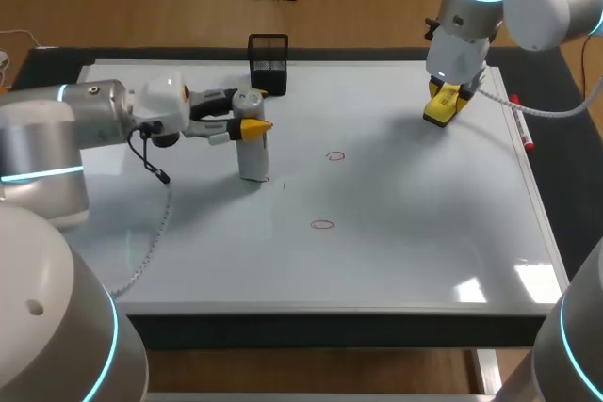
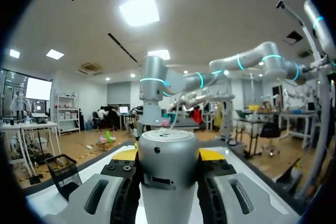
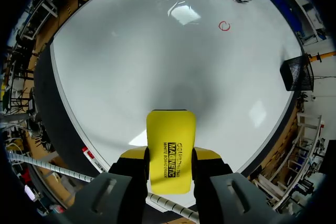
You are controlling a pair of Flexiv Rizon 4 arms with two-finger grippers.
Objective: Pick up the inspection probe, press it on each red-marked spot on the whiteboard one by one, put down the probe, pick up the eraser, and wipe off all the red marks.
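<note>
Red rings [image 1: 322,225] mark the whiteboard [image 1: 424,233]. Left jaws pinch the upright probe [image 1: 252,155]; right jaws pinch the eraser [image 3: 170,145].

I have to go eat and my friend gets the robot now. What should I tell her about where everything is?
Left claw: shut on the probe, which stands upright with its tip on the whiteboard.
Right claw: shut on the yellow eraser, held over the board's far right part.
Done: both tools are picked up.
Three red marks show, unwiped: one peeking out at the probe's foot, one right of the probe, one nearer the front. Which were pressed cannot be told.
Left: finish pressing, put down the probe, wipe off the marks.
</note>
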